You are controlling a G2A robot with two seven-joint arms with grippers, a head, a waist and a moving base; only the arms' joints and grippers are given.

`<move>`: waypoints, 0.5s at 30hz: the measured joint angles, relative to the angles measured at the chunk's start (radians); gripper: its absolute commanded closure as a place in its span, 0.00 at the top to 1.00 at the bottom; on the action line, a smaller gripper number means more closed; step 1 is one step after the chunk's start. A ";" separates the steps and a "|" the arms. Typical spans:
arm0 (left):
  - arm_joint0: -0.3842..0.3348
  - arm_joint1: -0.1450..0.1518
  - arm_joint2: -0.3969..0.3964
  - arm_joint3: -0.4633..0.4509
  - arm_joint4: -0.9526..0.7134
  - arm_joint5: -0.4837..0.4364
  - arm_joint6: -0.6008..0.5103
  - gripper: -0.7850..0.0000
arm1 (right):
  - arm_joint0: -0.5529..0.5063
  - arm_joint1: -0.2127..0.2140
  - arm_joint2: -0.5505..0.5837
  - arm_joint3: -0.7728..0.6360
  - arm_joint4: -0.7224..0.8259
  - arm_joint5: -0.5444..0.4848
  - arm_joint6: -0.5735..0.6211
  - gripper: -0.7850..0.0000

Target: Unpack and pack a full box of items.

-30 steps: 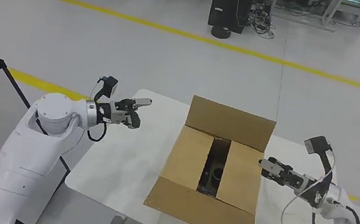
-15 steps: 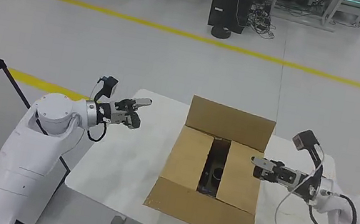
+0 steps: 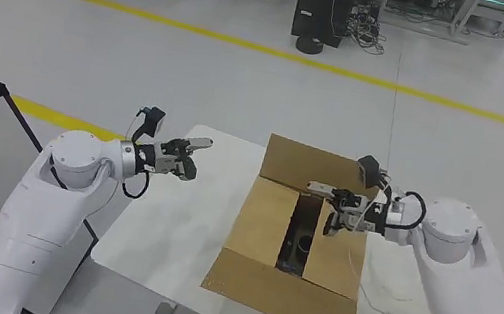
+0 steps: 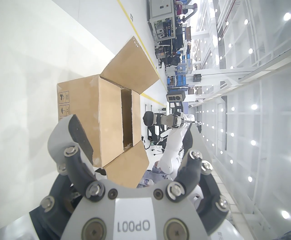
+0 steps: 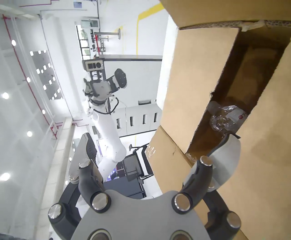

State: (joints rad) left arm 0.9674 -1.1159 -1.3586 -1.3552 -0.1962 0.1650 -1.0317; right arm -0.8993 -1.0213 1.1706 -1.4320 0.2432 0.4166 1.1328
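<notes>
The white table carries an open-topped cardboard box near its middle. The far flap stands up and the near flap hangs outward. The two side flaps lie almost flat over the top, leaving a narrow slot between them. The slot's long axis runs from the far flap toward the robot.

The right gripper hangs just above the far end of that slot, at the inner edge of the right-hand flap, with its jaws spread and nothing between them. The left gripper is well apart from the box, over the table's left side, also spread and empty, so the right arm is the nearer one.

Down in the slot sit a dark round item and a crinkled clear-plastic packet. The gap looks tight for spread fingers, so the flaps probably need folding back first
</notes>
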 measured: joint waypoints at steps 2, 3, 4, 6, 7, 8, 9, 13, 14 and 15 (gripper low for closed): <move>0.000 0.000 0.000 0.000 0.000 0.000 0.000 1.00 | 0.021 -0.007 -0.036 0.017 -0.009 0.018 -0.019 1.00; 0.000 0.000 0.000 0.000 0.000 0.000 0.000 1.00 | 0.028 -0.010 -0.050 0.022 -0.015 0.021 -0.026 1.00; 0.000 0.000 0.000 0.000 0.000 0.000 0.000 1.00 | 0.033 -0.012 -0.063 0.027 -0.023 0.021 -0.033 1.00; 0.000 0.000 0.000 0.000 0.000 0.000 0.000 1.00 | 0.039 -0.018 -0.086 0.035 -0.031 0.008 -0.051 1.00; 0.000 0.000 0.000 0.000 0.000 0.000 0.000 1.00 | 0.040 -0.020 -0.094 0.039 -0.028 0.003 -0.057 1.00; 0.000 0.000 0.000 0.000 0.000 0.000 0.000 1.00 | 0.040 -0.023 -0.103 0.045 -0.022 -0.003 -0.064 1.00; 0.000 0.000 0.000 0.000 0.000 0.000 0.000 1.00 | 0.040 -0.025 -0.110 0.049 -0.019 -0.007 -0.070 1.00; 0.000 0.000 0.000 0.000 0.000 0.000 0.000 1.00 | 0.044 -0.034 -0.139 0.066 -0.014 -0.027 -0.094 1.00; 0.000 0.000 0.000 0.000 0.000 0.000 0.000 1.00 | 0.045 -0.036 -0.145 0.073 -0.010 -0.037 -0.100 1.00; 0.000 0.000 0.000 0.000 0.000 0.000 0.000 1.00 | 0.046 -0.038 -0.149 0.080 -0.008 -0.042 -0.104 1.00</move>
State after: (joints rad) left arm 0.9674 -1.1158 -1.3586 -1.3552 -0.1962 0.1650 -1.0317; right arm -0.8529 -1.0593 1.0215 -1.3524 0.2350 0.3744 1.0283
